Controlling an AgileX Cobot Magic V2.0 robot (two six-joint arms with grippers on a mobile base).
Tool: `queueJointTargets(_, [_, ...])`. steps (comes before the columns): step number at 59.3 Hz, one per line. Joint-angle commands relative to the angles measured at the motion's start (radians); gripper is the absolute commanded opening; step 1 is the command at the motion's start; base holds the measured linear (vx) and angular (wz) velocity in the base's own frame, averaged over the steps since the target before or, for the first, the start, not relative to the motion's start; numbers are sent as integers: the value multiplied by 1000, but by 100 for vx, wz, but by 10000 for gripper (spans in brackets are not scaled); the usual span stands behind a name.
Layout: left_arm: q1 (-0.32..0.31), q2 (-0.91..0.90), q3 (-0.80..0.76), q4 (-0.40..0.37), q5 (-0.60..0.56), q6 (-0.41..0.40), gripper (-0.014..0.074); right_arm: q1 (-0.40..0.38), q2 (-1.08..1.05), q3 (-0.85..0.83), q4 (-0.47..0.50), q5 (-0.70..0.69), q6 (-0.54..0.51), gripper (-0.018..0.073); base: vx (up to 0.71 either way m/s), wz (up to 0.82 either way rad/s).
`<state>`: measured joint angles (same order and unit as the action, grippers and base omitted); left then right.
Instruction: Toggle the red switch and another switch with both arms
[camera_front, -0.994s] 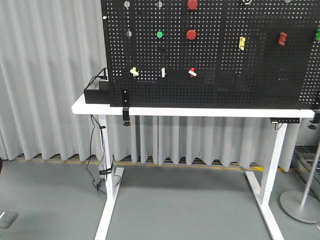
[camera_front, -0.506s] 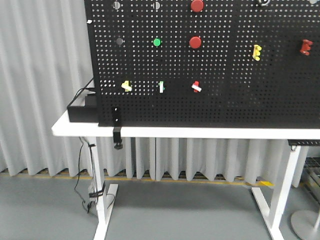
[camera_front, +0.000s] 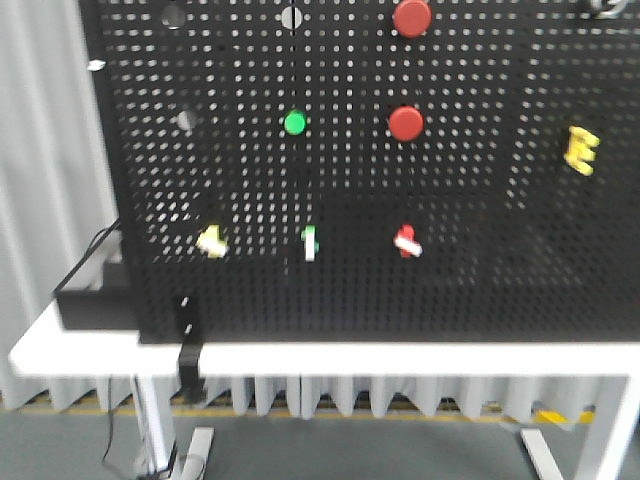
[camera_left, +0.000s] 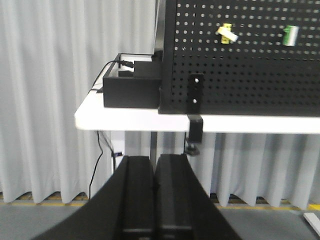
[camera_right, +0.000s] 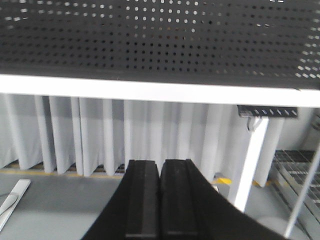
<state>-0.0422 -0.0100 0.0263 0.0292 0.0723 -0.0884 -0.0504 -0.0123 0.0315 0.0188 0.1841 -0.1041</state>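
Observation:
The red switch (camera_front: 406, 241), a small red toggle with a white lever tip, sits low on the black pegboard (camera_front: 480, 230) in the front view. Another switch, pale yellow (camera_front: 211, 241), is on the same row at the left and shows again at the top of the left wrist view (camera_left: 226, 33). My left gripper (camera_left: 154, 159) is shut and empty, hanging below table height, well short of the board. My right gripper (camera_right: 160, 163) is also shut and empty, under the table edge. Neither arm appears in the front view.
A white toggle on a green base (camera_front: 310, 243) sits between the two switches. Round red buttons (camera_front: 406, 123), a green button (camera_front: 294, 122) and a yellow clip (camera_front: 581, 149) are higher up. A black box (camera_left: 132, 90) and a clamp (camera_left: 195, 110) sit on the white table (camera_front: 420, 357).
The front camera has closed in on the pegboard: the board and its switches have grown larger and shifted, and most of the floor has dropped out of view.

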Motion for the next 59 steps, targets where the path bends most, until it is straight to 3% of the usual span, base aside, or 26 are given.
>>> queueJointTargets(1, [-2, -9, 18, -7, -85, -8, 2, 1, -11, 5, -2, -83, -1, -6, 46, -3])
queueJointTargets(29, [-2, -9, 18, -7, -85, -8, 2, 1, -11, 5, -2, -83, -1, -6, 35, -1])
queueJointTargets(59, [-2, -9, 18, -7, -85, -8, 2, 1, -11, 5, -2, -83, -1, -6, 12, 0])
